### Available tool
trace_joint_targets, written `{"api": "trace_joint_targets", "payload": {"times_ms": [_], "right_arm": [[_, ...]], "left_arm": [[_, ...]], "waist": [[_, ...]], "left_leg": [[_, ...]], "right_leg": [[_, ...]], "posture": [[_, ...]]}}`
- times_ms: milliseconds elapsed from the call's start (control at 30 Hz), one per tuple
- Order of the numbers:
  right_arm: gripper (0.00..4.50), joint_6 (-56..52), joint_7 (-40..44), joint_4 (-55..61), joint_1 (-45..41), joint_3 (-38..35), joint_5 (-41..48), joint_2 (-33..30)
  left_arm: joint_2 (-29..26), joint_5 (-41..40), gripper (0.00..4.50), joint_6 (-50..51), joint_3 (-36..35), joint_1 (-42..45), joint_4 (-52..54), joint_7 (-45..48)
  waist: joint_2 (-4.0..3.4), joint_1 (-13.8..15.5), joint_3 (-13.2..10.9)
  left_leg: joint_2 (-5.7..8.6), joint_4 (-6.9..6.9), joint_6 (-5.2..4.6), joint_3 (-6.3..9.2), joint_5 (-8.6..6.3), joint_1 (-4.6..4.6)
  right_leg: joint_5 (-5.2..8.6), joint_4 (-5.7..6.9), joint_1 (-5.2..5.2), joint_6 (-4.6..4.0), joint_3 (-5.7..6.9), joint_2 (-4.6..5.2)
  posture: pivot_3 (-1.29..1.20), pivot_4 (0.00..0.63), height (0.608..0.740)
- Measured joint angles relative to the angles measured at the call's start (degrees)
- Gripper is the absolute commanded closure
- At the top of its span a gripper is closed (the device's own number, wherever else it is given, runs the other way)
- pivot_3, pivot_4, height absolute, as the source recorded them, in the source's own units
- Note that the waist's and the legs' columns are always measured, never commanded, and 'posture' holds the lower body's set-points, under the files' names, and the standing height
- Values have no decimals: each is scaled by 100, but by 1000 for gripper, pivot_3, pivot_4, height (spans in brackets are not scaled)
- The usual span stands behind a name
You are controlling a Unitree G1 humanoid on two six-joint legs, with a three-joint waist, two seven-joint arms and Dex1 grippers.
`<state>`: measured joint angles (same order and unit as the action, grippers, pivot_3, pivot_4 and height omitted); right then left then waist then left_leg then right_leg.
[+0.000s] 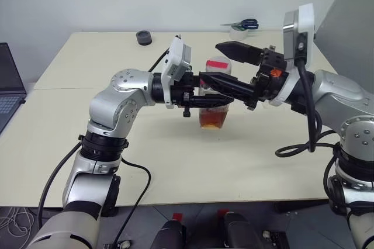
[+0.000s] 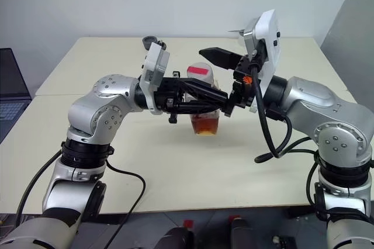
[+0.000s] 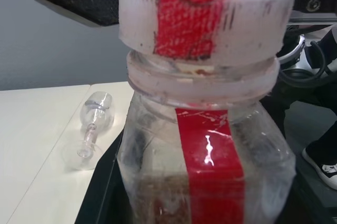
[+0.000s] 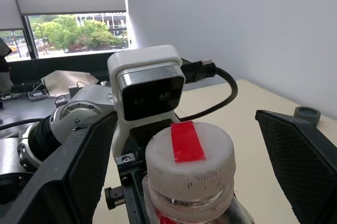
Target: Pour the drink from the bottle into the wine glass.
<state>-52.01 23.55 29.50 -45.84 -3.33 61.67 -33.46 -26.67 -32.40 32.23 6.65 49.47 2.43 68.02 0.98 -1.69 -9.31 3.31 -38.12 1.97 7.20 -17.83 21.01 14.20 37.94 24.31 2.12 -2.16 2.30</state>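
Left fingers (image 1: 217, 81) pinch the light, slippery bottle (image 1: 213, 116) body; right fingers (image 4: 174, 176) spread around its cap (image 4: 189, 155), best gripped at the ribbed rim

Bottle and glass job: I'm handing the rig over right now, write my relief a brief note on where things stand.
Left gripper: shut on the small clear plastic bottle with the red label strip, held upright above the beige table.
Right gripper: fingers open on either side of the bottle's white cap, not gripping.
Reddish-amber drink: all in the bottle.
Clear stemmed wine glass: lying on its side on the table, empty.
Left: uncap, stand the glass up, pour.
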Motion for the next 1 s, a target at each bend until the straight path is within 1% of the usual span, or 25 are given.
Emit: {"api": "trace_joint_targets", "payload": {"times_ms": [67,167,200,433,533,633,800,1000], "right_arm": [[1256,1,17,-17,0,2,-16,5],[2371,3,27,-48,0,2,-19,6],[2655,3,32,-50,0,1,-21,6],[2679,10,0,-110,-88,5,-107,80],[2679,16,-15,-270,-444,48,-257,198],[2679,227,230,-281,-766,271,-728,25],[2679,717,792,-277,-784,560,-1387,-236],[2679,603,734,-269,-602,415,-1239,-199]], "left_arm": [[0,0,2768,0,0,0,0,-1],[0,1,2768,0,1,0,-1,-2],[0,1,2768,0,0,0,-1,-2],[4,-14,2768,-6,-49,10,-7,-19],[11,-37,2768,-16,-196,113,-10,-112],[3,-45,2768,-24,-306,206,-14,-139],[16,-43,2768,-2,-266,152,-13,-172],[28,-60,2768,31,-241,82,6,-259]], "waist": [[0,0,0],[0,0,0],[0,0,0],[0,-5,0],[0,-16,0],[-1,-11,0],[0,-7,0],[0,0,0]], "left_leg": [[0,0,0,0,0,0],[0,0,0,0,0,0],[0,0,0,0,0,0],[0,0,0,0,0,0],[-1,1,0,-2,0,0],[0,3,0,-1,0,0],[1,1,0,-3,0,1],[0,2,0,-1,0,1]], "right_leg": [[0,0,0,0,0,0],[0,0,0,0,0,0],[0,0,0,0,0,0],[0,1,0,0,0,0],[0,4,6,0,0,-1],[0,-2,2,0,3,-1],[0,-3,1,1,1,-1],[0,-2,2,0,-1,1]], "posture": [[0,150,740],[0,150,740],[0,150,740],[0,150,740],[0,150,740],[0,150,740],[0,150,740],[0,150,740]]}}
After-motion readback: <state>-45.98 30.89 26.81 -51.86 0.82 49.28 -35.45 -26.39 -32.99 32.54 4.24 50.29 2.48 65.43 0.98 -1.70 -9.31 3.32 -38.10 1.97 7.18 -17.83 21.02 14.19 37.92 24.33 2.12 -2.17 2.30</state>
